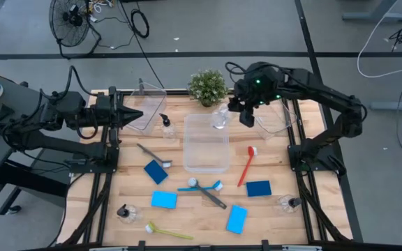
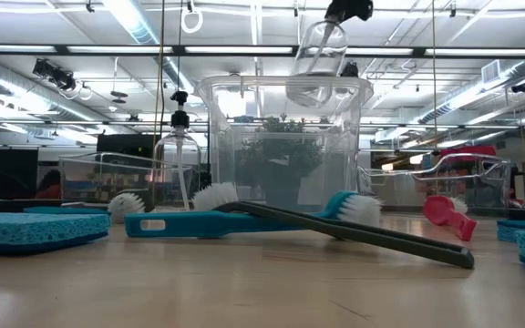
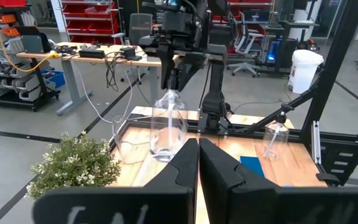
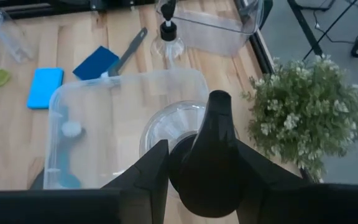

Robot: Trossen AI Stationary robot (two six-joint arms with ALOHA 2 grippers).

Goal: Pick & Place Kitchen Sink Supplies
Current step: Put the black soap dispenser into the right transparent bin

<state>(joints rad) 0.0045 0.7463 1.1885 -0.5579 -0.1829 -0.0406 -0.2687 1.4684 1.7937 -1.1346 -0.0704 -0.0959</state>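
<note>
One bottle [image 2: 315, 56] hangs in right pincer [image 1: 247, 111] — over bin [image 1: 206, 157].

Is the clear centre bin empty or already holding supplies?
Empty: the clear rectangular plastic bin shows only bare wood through it; the clear pump bottle hangs above in the right gripper.

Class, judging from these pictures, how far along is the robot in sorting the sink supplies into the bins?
Done: nothing visibly; the middle bin looks empty. In hand: the right gripper holds a clear bottle above that bin. Left: the sponges, brushes and other bottles lie on the table. The left gripper, shut, waits by the left bin.
</note>
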